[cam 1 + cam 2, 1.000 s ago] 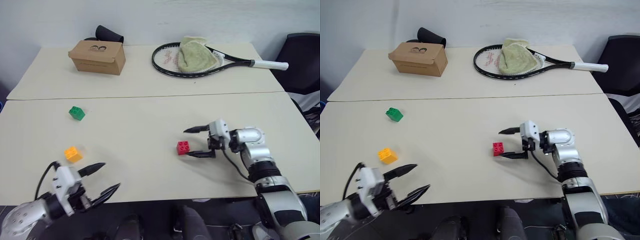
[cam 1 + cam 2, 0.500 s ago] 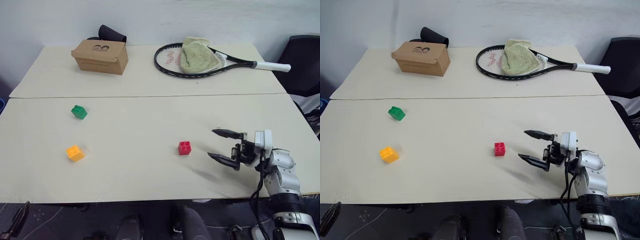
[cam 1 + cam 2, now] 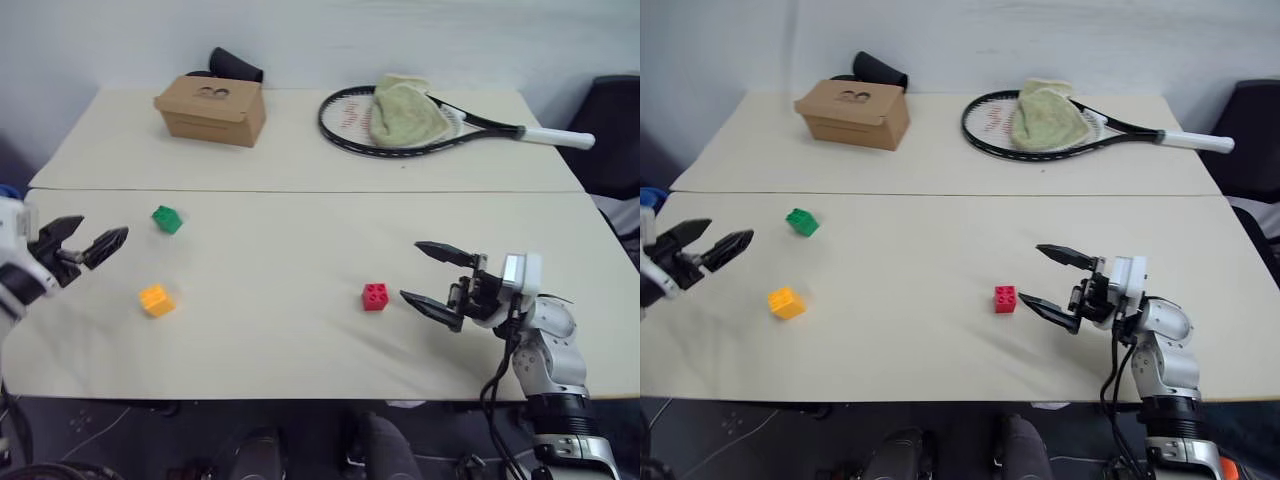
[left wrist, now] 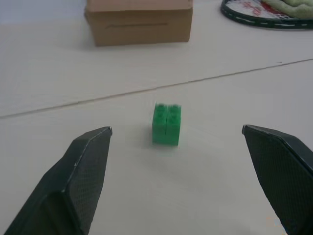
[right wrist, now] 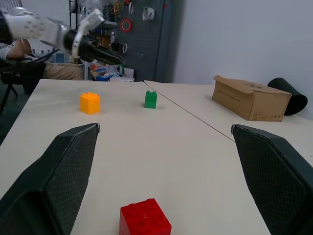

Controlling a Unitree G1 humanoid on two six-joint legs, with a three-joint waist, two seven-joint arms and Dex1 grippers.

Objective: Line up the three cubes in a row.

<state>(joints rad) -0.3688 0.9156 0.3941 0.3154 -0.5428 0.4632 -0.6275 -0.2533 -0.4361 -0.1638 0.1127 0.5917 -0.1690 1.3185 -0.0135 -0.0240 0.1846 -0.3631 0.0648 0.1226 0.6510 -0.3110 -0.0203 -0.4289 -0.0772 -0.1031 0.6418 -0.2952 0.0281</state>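
Left tool (image 3: 92,242) risen beside green cube (image 3: 167,219); right tool (image 3: 428,276) withdrawn.

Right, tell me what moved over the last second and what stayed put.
The right gripper drew back from the small red studded plastic cube, which had sat between its open fingers; it is now clear and empty. The left gripper swung from the table's near edge up to its left side, open, facing the green studded plastic cube. The red, green and orange-yellow studded plastic cube stayed put.
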